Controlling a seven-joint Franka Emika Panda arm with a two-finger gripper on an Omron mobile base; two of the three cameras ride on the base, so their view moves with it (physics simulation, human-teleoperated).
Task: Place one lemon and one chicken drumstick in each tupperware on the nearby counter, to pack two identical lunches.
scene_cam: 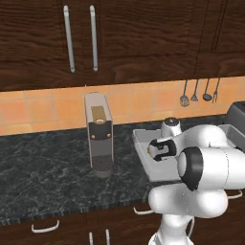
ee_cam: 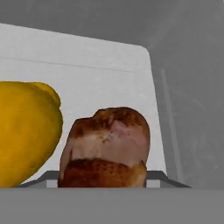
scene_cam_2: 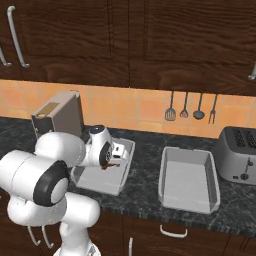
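In the left base view, the white arm's two-finger gripper hung over the nearer grey rectangular tupperware on the dark speckled stone counter, beside a tall grey coffee machine.

In the right base view, the gripper hovered inside that grey tupperware, with a brown piece just under it. A second, bare grey tupperware sat to the right, a grey toaster beyond it.

In the hand view, the browned chicken drumstick was pinched between the fingers, just beside a yellow lemon lying on the white container floor.
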